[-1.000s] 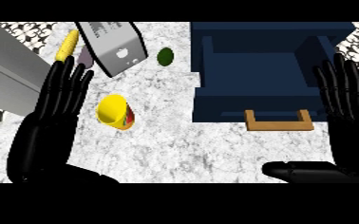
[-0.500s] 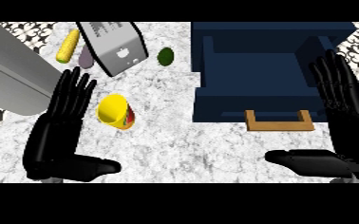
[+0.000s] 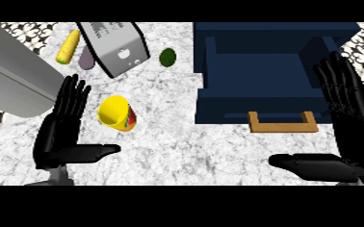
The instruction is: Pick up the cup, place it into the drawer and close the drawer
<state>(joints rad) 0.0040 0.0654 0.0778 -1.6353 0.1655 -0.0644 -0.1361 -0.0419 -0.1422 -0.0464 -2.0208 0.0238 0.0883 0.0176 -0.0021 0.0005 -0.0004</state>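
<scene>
Yellow cup (image 3: 116, 113) standing upright on the marbled worktop (image 3: 185, 144), mouth up, in the same spot as half a second ago. Left hand (image 3: 62, 134) now closer, just beside the cup at its 8 o'clock, fingers straight, thumb spread, not touching. Right hand (image 3: 341, 125) flat and open at 3 o'clock, shifted slightly inward beside the open navy drawer (image 3: 263, 72) with its wooden handle (image 3: 282, 121).

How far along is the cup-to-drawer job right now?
Done: nothing beyond the dark blue drawer with the wooden handle standing open. In hand: the open left hand sits beside the upright yellow cup, not gripping it. Left: grasp, place inside, close. The open right hand is by the drawer.
</scene>
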